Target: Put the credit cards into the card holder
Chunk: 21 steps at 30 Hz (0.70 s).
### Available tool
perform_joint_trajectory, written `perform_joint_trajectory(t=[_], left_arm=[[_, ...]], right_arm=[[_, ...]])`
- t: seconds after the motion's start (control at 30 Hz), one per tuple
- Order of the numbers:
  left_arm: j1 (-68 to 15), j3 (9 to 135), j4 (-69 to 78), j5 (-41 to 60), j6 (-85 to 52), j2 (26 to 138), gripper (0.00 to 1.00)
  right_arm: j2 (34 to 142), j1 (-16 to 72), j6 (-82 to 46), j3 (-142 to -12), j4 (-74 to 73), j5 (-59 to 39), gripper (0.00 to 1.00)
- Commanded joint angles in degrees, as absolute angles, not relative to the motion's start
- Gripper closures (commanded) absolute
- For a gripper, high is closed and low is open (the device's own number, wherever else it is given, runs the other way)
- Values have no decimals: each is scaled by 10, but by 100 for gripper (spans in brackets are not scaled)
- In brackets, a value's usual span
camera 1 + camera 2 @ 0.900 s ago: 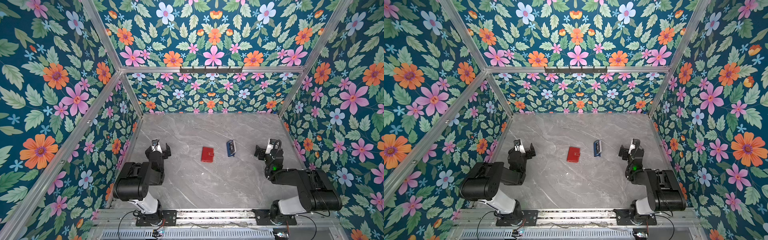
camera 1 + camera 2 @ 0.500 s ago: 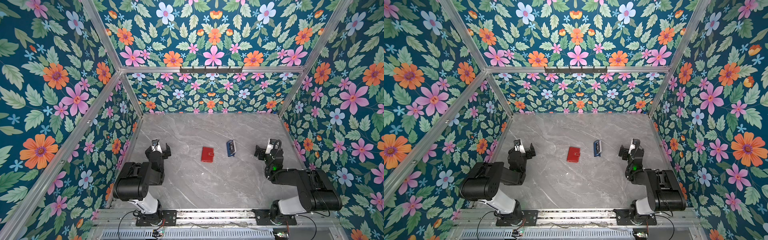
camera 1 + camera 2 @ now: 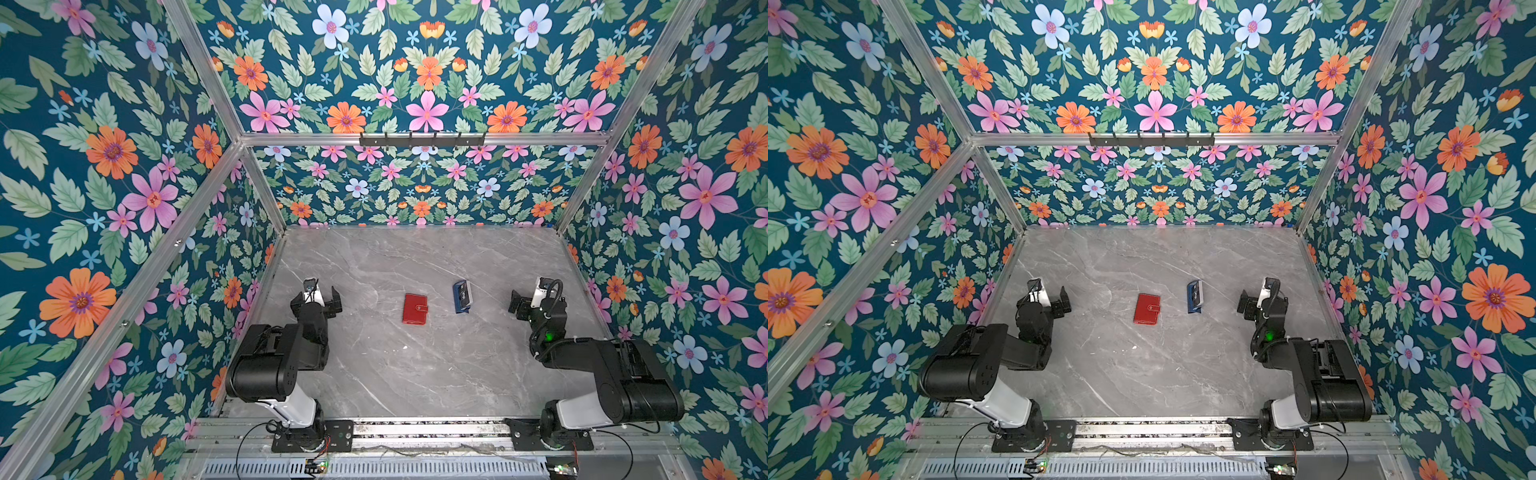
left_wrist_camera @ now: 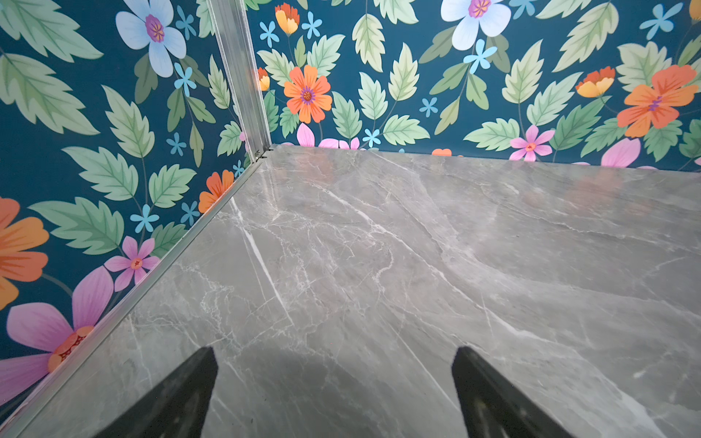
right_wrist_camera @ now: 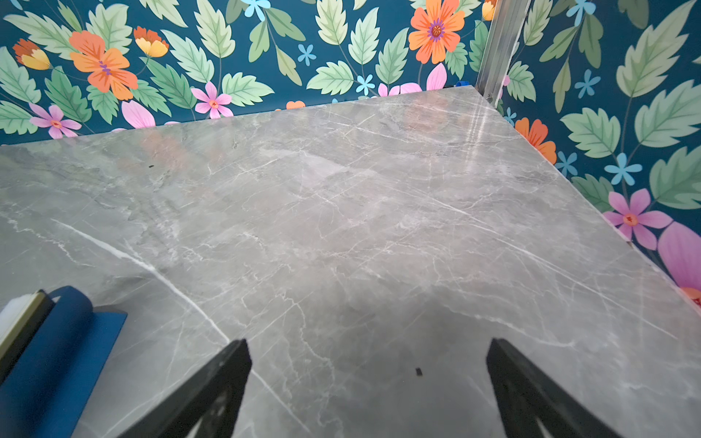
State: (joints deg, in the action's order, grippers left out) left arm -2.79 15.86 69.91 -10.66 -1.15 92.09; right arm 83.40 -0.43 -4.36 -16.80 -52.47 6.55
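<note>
Unmoved since the earlier frames, both arms and all else. Left gripper point(image 3: 322, 293) point(image 4: 333, 352) spread wide, empty, low over grey marble tabletop point(image 3: 415, 365) at left in both top views. Right gripper point(image 3: 529, 293) point(image 5: 368, 344) equally wide and empty at right. Near frame centre, closed red leather-look bifold card holder point(image 3: 414, 308) point(image 3: 1146, 308) lying flat. Right of it and apart, dark thin plastic credit cards point(image 3: 460, 290) point(image 3: 1194, 291) standing on edge in small blue stand point(image 3: 462, 308) point(image 5: 57, 341).

Bright even light, soft shadows, sharp focus
</note>
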Motion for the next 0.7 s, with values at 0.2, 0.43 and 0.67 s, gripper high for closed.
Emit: perform_joint_trajectory(t=[0.2, 0.43, 0.67], left_arm=[[-28, 155, 722, -145, -13, 917, 0], [-32, 181, 604, -209, -29, 841, 0], [-33, 298, 262, -128, -122, 747, 0]], right_arm=[[830, -4, -40, -165, -549, 73, 1], [692, -4, -86, -234, -288, 132, 1], [631, -4, -151, -368, 38, 43, 1]])
